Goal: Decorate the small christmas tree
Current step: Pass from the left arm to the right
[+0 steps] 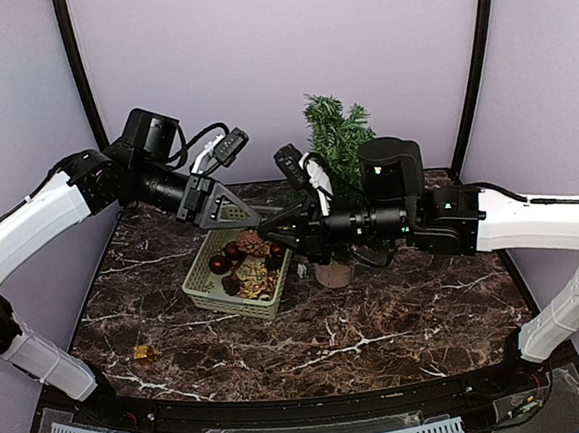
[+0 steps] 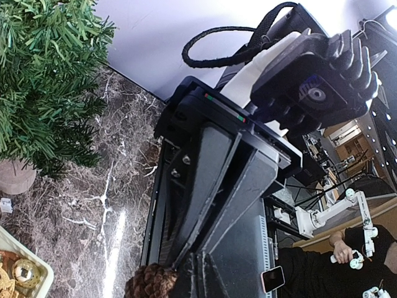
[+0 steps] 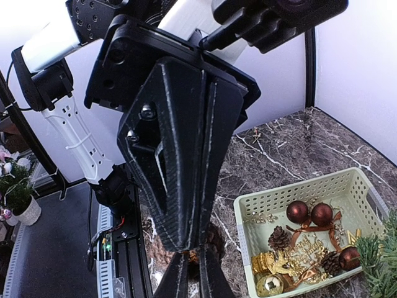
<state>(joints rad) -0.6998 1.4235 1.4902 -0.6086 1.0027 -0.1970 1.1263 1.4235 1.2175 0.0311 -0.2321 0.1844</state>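
Note:
The small christmas tree (image 1: 338,132) stands at the back centre on its tan wooden base (image 1: 334,273); it also shows in the left wrist view (image 2: 43,81) and at the edge of the right wrist view (image 3: 379,261). My left gripper (image 1: 260,222) and right gripper (image 1: 269,236) meet tip to tip above the pale green basket (image 1: 200,284). A brown pine cone (image 1: 254,243) hangs at their tips, also in the left wrist view (image 2: 149,284) and the right wrist view (image 3: 214,239). Both grippers look shut on its top. I cannot tell which bears it.
The basket (image 3: 298,192) holds dark red baubles (image 3: 310,213), two more pine cones (image 3: 279,238) and gold ornaments (image 3: 273,282). A small gold piece (image 1: 143,353) lies on the marble table at the front left. Purple walls close the back and sides.

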